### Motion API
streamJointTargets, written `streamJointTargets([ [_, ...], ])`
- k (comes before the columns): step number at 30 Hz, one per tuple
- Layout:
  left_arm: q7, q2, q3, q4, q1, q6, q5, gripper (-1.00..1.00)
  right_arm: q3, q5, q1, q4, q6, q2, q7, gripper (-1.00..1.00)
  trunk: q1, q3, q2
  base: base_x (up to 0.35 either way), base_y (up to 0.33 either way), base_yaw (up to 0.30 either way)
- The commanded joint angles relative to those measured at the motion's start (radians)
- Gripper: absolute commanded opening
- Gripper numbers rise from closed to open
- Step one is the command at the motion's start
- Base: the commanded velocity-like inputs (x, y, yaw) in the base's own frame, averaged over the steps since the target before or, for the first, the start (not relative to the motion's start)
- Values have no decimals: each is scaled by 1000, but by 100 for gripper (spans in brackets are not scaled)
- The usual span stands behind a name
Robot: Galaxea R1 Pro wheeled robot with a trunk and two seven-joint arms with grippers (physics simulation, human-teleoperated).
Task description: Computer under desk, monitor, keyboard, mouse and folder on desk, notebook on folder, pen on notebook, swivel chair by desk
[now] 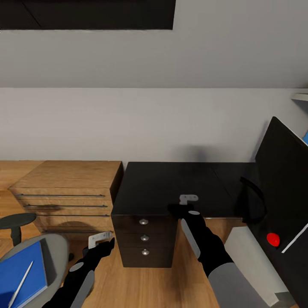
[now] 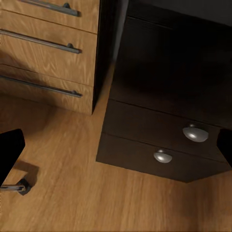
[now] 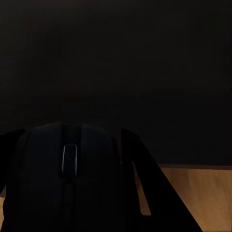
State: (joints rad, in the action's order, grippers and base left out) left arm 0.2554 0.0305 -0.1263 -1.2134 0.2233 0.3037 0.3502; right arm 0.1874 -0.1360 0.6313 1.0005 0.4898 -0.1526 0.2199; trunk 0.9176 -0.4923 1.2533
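The folder point(image 1: 21, 273) and swivel chair point(image 1: 51, 252) are cut off at your near left edge; the monitor point(image 1: 284, 171) runs off right.

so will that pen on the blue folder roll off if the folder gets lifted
Probably: the pen is a thin, round-looking stick lying loose on the folder, so a tilt could roll it off. The folder looks flat and stiff, likely easy to keep level.

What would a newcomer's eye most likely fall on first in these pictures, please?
Probably the glossy black desk against the pale wall, with the right end effector over its front edge, closed around the black mouse. Next, the bright blue folder with the pen on it, lying on the swivel chair at lower left. The oak chest of drawers stands left of the desk.
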Motion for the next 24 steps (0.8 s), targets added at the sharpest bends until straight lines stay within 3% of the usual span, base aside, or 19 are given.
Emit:
streamJointTargets([
  [1,10,2,-3,0,1,3,10,100,3,-11,1,1,3,-1,9,-100,0,-1,1,12,0,146],
  [13,10,0,-5,3,1,2,9,100,4,-11,-3,0,2,-4,9,-100,0,-1,1,6,4,252],
  [24,11,0,-6,3,1,2,9,100,35,-9,-7,-15,-2,-18,7,-100,0,-1,1,218,182,271],
])
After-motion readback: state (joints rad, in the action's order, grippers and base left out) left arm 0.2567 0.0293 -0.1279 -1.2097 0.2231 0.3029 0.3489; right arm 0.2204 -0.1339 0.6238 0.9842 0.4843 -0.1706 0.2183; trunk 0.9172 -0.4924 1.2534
